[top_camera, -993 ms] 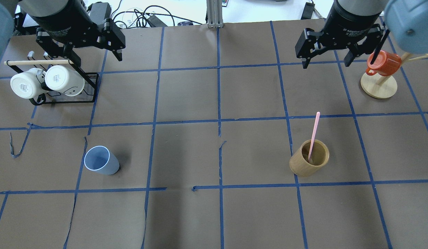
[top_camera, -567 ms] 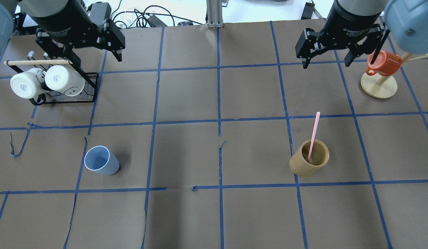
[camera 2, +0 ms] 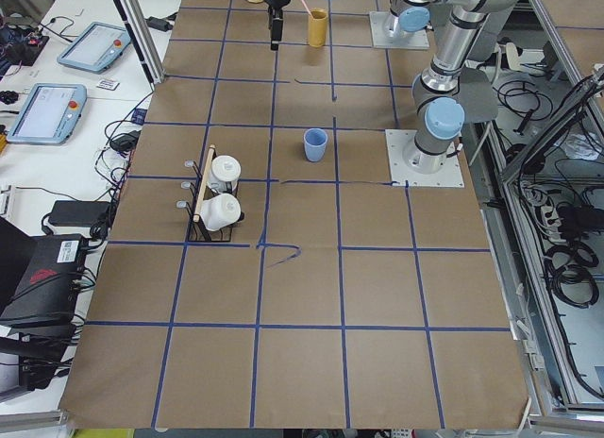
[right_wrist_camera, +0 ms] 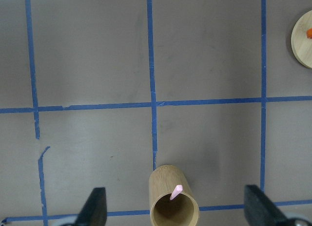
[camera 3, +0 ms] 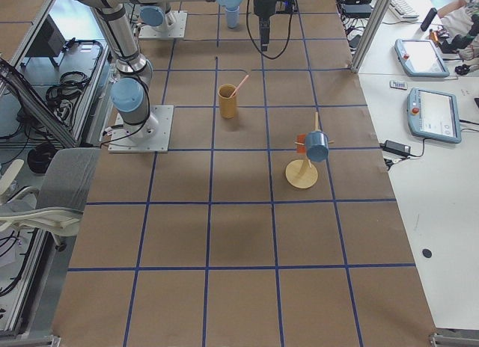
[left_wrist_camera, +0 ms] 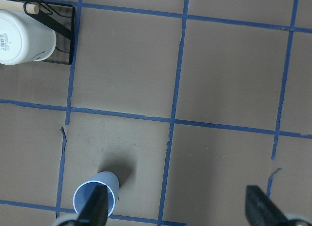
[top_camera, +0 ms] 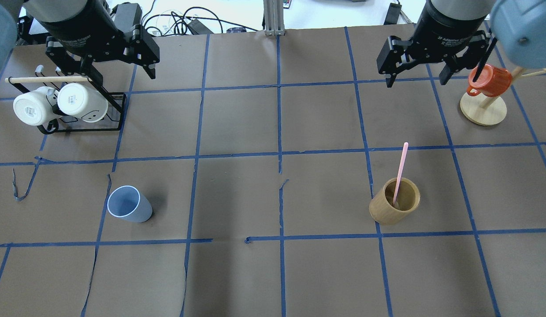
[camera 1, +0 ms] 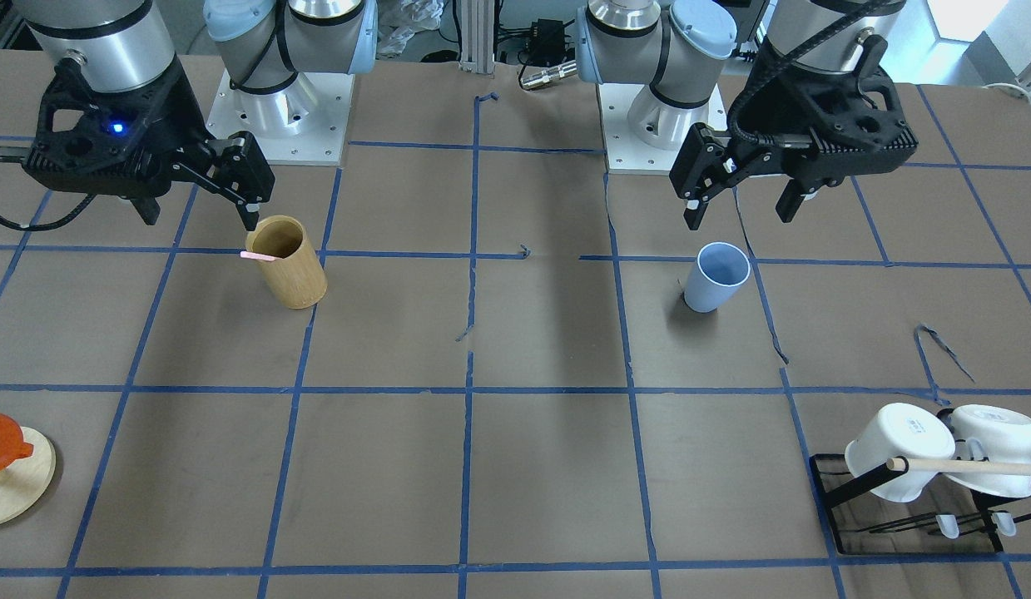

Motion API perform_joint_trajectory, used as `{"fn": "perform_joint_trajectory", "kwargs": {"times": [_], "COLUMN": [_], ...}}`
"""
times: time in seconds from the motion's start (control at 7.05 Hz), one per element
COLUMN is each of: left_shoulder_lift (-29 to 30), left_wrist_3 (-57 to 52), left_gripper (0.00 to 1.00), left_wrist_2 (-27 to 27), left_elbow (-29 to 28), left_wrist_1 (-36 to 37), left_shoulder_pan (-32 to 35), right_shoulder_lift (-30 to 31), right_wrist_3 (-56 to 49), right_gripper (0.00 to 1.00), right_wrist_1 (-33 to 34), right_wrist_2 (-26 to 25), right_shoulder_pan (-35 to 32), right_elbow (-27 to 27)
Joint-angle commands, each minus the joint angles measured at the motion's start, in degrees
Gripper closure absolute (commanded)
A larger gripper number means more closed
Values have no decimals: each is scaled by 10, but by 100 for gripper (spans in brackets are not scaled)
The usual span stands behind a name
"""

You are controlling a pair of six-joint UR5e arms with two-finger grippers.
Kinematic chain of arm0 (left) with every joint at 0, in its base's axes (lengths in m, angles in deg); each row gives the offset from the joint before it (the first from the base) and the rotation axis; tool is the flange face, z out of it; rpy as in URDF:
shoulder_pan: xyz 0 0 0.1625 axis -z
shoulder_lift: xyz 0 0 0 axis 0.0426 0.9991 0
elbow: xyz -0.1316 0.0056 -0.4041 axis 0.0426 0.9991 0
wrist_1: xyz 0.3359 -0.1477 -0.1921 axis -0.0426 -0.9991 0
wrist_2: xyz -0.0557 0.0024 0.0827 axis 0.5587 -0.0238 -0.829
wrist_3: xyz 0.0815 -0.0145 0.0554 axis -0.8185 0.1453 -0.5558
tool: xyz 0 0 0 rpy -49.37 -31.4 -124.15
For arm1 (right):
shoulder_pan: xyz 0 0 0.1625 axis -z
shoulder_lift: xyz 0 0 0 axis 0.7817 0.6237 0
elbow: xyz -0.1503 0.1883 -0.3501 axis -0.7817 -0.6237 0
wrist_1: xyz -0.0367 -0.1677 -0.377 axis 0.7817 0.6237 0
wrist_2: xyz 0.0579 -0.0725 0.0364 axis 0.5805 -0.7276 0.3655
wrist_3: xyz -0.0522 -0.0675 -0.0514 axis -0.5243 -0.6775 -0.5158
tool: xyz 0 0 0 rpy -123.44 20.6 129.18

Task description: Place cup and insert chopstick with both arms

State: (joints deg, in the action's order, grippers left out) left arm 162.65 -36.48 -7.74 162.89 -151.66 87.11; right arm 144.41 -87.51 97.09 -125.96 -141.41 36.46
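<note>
The light blue cup (top_camera: 129, 204) stands upright on the table's left half; it also shows in the front view (camera 1: 715, 276) and at the bottom of the left wrist view (left_wrist_camera: 95, 199). One pale pink chopstick (top_camera: 400, 171) leans inside a tan bamboo cylinder (top_camera: 395, 201) on the right half, and its tip shows in the right wrist view (right_wrist_camera: 176, 191). My left gripper (top_camera: 118, 74) is open and empty, high above the table beyond the cup. My right gripper (top_camera: 416, 82) is open and empty, high beyond the cylinder.
A black rack (top_camera: 116, 110) with two white mugs (top_camera: 61, 105) and a wooden dowel stands at the far left. An orange mug (top_camera: 491, 80) hangs on a wooden stand (top_camera: 483, 110) at the far right. The brown paper cover has tears and blue tape lines.
</note>
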Motion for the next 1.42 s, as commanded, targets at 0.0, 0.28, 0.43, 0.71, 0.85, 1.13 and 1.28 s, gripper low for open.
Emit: {"fn": "perform_joint_trajectory", "kwargs": {"times": [0.0,0.28,0.43,0.71,0.85,1.13,1.28], "left_shoulder_lift": [0,2,2,2,2,2,1], "left_wrist_3": [-1,-21,-31,-32,-31,-31,-31], "left_gripper": [0,0,0,0,0,0,0], "left_wrist_2": [0,0,1,2,2,2,2], "left_elbow": [0,0,-1,-1,-1,-1,-1], "left_wrist_1": [-1,-14,-25,-31,-31,-31,-31], "left_shoulder_pan": [-1,-1,-1,1,1,1,0], "right_shoulder_lift": [0,0,0,0,0,0,0], "right_wrist_3": [0,0,0,0,0,0,0], "right_gripper": [0,0,0,0,0,0,0], "right_wrist_1": [-1,-1,-1,-1,0,-1,0], "right_wrist_2": [-1,-1,-1,-1,-1,-1,-1], "right_shoulder_pan": [0,0,0,0,0,0,0], "right_elbow": [0,0,0,0,0,0,0]}}
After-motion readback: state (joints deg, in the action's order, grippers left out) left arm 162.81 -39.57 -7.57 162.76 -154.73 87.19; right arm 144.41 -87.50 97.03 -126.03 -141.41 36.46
